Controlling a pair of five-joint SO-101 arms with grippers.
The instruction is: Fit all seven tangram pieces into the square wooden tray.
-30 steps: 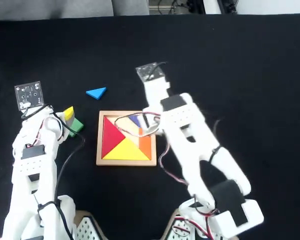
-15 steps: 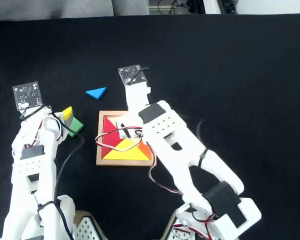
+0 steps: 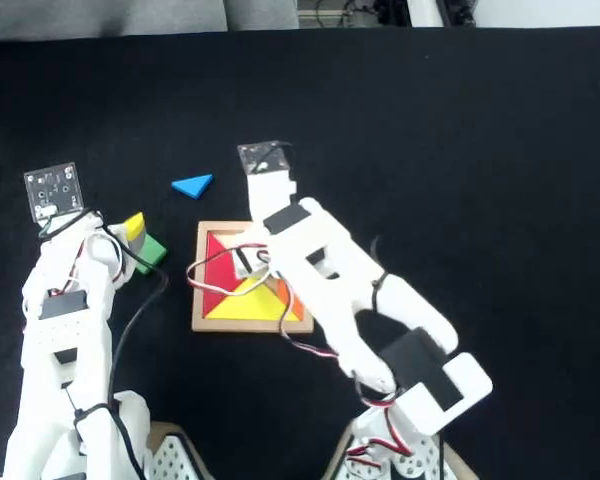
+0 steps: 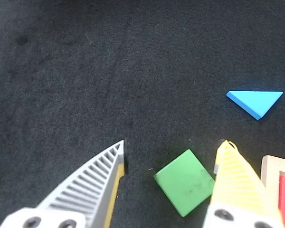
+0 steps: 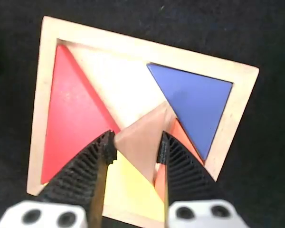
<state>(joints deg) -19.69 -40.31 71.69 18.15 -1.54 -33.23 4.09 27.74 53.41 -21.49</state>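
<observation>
Holding brown piece [image 5: 140, 152] over wooden tray [image 5: 45, 71], right gripper [image 5: 135, 137] clamped on it.
Tray holds red triangle [image 5: 69, 118], navy triangle [image 5: 194, 99], yellow triangle [image 5: 128, 190], orange piece [image 5: 180, 137]; left gripper [image 4: 173, 141] spread above green square [image 4: 185, 180], cyan triangle [image 4: 255, 100] near.

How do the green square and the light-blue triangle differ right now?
Shape: the green square has four sides, the light-blue triangle three. Place: the green square lies between the fingers of the open left gripper, close to the tray; the light-blue triangle lies farther off, clear of that gripper. Shared: both lie flat on the black cloth, outside the tray.
</observation>
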